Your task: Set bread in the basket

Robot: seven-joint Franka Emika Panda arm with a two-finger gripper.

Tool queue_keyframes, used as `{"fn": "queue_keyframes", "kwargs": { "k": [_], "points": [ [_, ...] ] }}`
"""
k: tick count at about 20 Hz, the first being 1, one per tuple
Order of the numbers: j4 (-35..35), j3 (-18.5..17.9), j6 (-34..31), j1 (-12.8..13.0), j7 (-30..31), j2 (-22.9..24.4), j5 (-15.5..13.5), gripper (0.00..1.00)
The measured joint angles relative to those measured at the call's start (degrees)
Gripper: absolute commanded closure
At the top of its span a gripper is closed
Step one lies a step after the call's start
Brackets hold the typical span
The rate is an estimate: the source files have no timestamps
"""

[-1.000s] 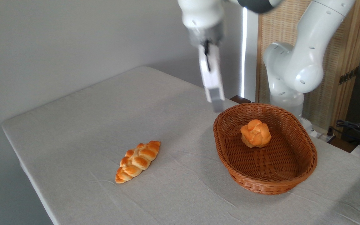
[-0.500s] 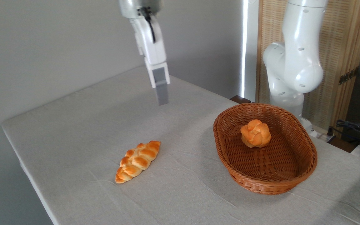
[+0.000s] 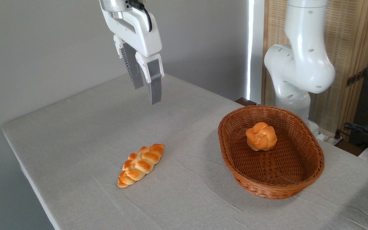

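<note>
The small round golden-orange bread (image 3: 261,136) with its knotted top lies inside the reddish-brown wicker basket (image 3: 311,172), toward the basket's far end. My gripper (image 3: 145,94) hangs high above the table's back left part, far left of the basket. Its two grey fingers (image 3: 154,83) stand apart, open, with nothing between them.
A longer braided loaf (image 3: 141,164) with pointed ends lies on the white tablecloth, left of the basket and below the gripper. The arm's white base (image 3: 294,80) rises behind the basket. Cables (image 3: 363,131) lie at the right edge.
The gripper has swung from beside the basket's rim to the left and upward, and turned so that both fingers show apart. The bread and basket have not moved.
</note>
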State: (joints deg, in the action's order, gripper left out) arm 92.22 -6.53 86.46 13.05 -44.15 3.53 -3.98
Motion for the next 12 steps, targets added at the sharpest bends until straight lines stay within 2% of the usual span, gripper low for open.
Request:
{"fn": "queue_keyframes", "kwargs": {
  "k": [3,7,12],
  "points": [
    [0.0,3.45,0.72,-3.3,3.6,-0.74,0.0,0.0],
    [-0.14,3.95,0.83,-4.93,3.84,-1.1,0.0,0.0],
    [-2.35,6.05,0.85,-8.14,3.85,-1.98,0.0,0.0]
  ]
}}
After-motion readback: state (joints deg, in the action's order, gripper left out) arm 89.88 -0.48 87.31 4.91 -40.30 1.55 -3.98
